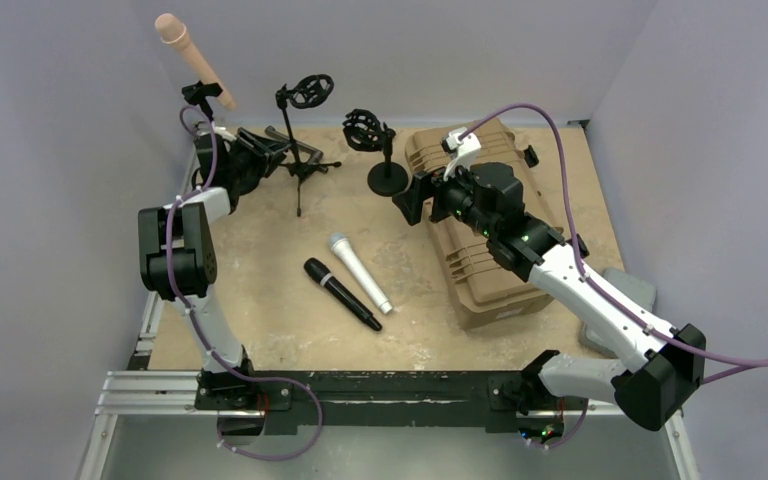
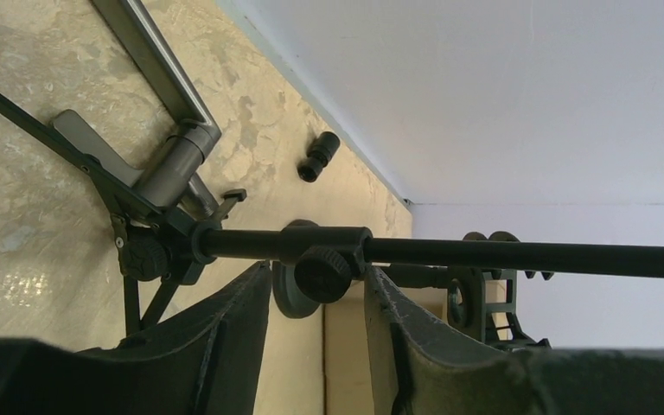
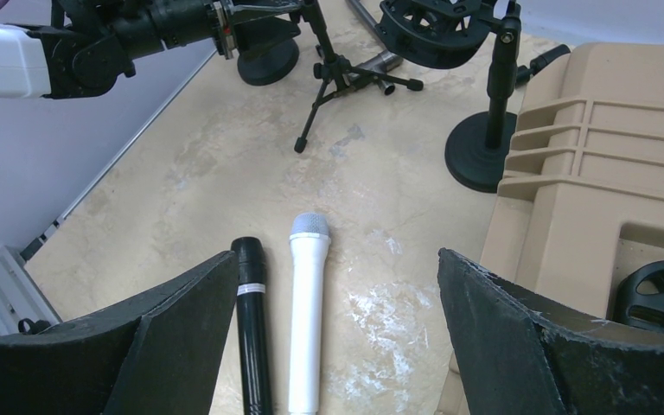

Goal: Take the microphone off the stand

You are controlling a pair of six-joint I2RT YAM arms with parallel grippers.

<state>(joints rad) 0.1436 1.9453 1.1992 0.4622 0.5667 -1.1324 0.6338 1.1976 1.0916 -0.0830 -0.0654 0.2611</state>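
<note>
Jaws, left: narrow, set either side of clamp knob (image 2: 322, 274) on stand (image 2: 527, 256) pole; beige microphone (image 1: 192, 55) clipped at another stand's top; right jaws wide, empty, right of stand, over white microphone (image 3: 307, 320), black microphone (image 3: 252, 328), tabletop (image 3: 380, 181)

Your left arm (image 1: 175, 250) rises from its base, bends sharply at the elbow and reaches far forward on the left side. Your left gripper (image 2: 316, 277) is turned toward the middle, and its fingers (image 2: 225, 346) stand a little apart. Your right arm (image 1: 600, 300) stretches diagonally forward and to the left. Your right gripper (image 3: 337, 268) tilts downward with its jaws spread wide.
</note>
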